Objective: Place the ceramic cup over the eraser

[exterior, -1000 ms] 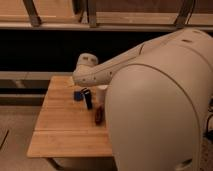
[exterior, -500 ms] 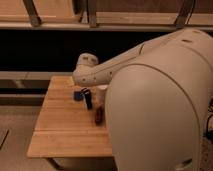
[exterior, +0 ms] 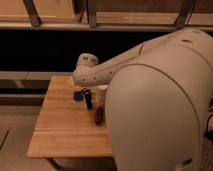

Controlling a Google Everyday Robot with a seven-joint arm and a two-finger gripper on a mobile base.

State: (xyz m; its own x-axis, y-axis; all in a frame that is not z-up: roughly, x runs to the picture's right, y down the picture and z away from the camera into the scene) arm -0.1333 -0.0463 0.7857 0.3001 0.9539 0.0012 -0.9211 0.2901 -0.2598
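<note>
The ceramic cup (exterior: 101,92) shows as a small white cylinder on the wooden table (exterior: 65,130), partly covered by the edge of my arm. Just left of it, the slim black eraser (exterior: 87,98) leans nearly upright. My big white arm (exterior: 155,105) fills the right side of the camera view, and its wrist joint (exterior: 86,64) hangs above the table's far edge. The gripper is hidden behind the arm, so I cannot see where it is relative to the cup or the eraser.
A small blue object (exterior: 78,95) sits right beside the eraser on its left. A dark reddish-brown oblong thing (exterior: 98,116) lies in front of the cup. Bare wood stretches across the table's left and front. Dark shelving (exterior: 50,50) runs behind it.
</note>
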